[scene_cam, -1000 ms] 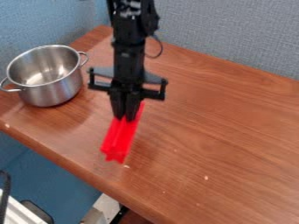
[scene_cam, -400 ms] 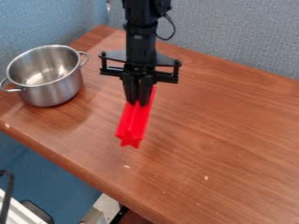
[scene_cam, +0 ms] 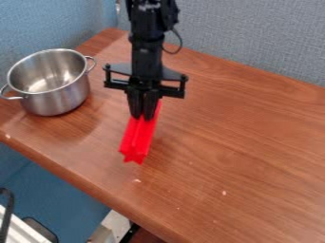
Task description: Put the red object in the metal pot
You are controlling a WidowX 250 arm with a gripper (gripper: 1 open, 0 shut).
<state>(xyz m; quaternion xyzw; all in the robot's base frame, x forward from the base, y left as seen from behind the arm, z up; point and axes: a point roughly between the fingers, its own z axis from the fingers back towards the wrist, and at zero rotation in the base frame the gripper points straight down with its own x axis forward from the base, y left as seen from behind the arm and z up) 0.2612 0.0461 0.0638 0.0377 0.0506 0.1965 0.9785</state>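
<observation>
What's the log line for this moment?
gripper: shut on red object | red object: hanging down, low end near table | metal pot: empty, left of gripper | placed: no

Brown wooden tabletop (scene_cam: 241, 142) with visible grain, glossy, pale reflections along the surface. It sits diagonal in the camera view; the near edge runs from the left side down toward bottom centre. A few small light specks on the lower part of the wood, too small to identify. Blue-grey wall (scene_cam: 273, 33) behind the far edge, plain and evenly lit. Blue floor or lower surface (scene_cam: 38, 190) below the near edge at left. Bottom left corner: a dark object with pale edging (scene_cam: 32, 233), cut off by the frame, can't tell what it is. Whitish fixture (scene_cam: 117, 226) under the table edge at bottom centre, partly hidden.
</observation>
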